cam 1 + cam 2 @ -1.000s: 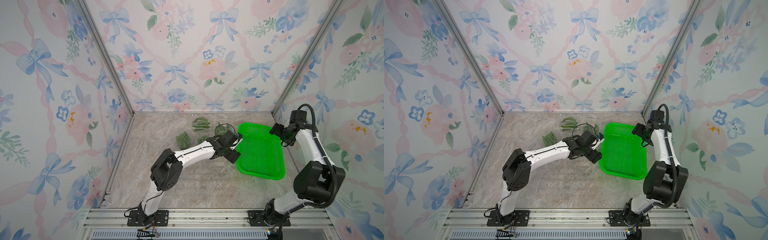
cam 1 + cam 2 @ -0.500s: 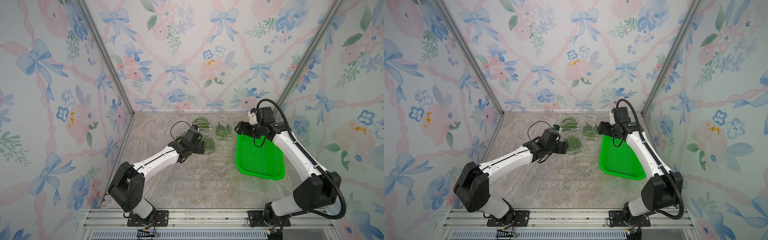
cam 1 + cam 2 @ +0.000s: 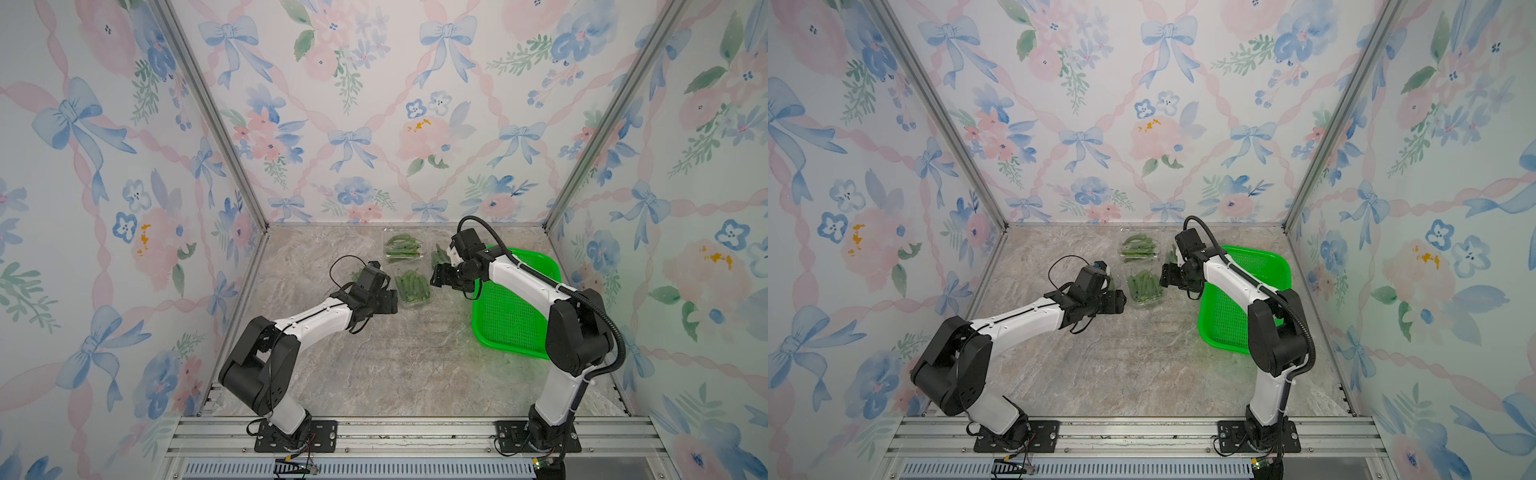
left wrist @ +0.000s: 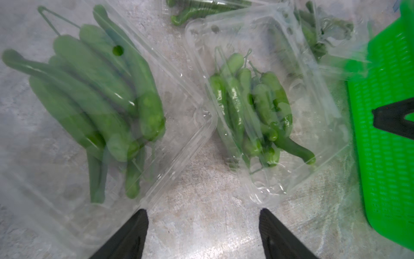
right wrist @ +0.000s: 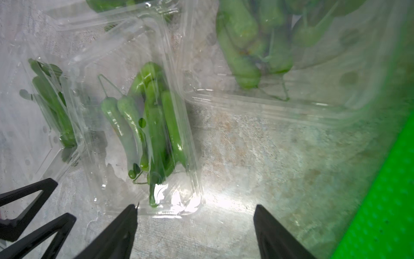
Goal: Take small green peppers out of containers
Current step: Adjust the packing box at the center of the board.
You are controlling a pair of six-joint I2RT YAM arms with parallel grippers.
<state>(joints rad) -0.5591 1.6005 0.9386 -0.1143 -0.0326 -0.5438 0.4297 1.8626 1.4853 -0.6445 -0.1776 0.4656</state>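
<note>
None of the slender glossy green peppers (image 4: 235, 105) looks removed yet: all seemingly lie inside clear thin-plastic punnet containers (image 4: 264, 197) near the marbled worktop's (image 3: 374, 361) far edge. The left gripper (image 4: 202, 210) and right gripper (image 5: 196, 205) gape wide, empty.

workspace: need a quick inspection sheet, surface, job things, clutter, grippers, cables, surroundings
surface: grey marbled table, no spills seen
job's things: four clear containers grouped at the back, small green peppers inside each; green basket beside them, no pepper seen in it
clutter: nothing seen
grippers: left gripper open, empty, over bare table in front of two containers; right gripper open, empty, near a container's corner
cables: black cable loops free at the left wrist; black hose runs along the right arm
surroundings: floral walls on three sides, metal rail at the front
</note>
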